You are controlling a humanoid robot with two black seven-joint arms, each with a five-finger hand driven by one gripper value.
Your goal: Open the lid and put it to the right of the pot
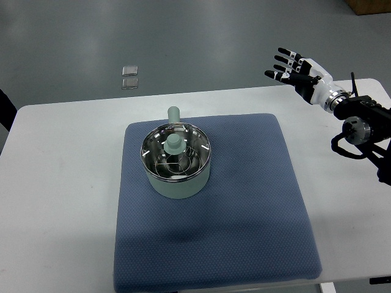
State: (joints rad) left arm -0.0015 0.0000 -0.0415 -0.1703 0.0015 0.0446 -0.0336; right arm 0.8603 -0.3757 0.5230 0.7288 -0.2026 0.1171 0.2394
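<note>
While the lid (175, 151) sits on the pot (178, 160) at the mat's back left, right hand (297, 70) hangs well apart upper right, fingers spread, empty: approach step, I'd judge; next, reach to the knob (173, 144) and pinch.

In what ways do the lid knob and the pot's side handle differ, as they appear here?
The lid knob stands upright at the centre of the glass lid, while the side handle sticks out from the far wall of the pot. The knob is seen over shiny glass and metal; the handle is seen mostly over the white table. Both are pale green, like the pot.
</note>
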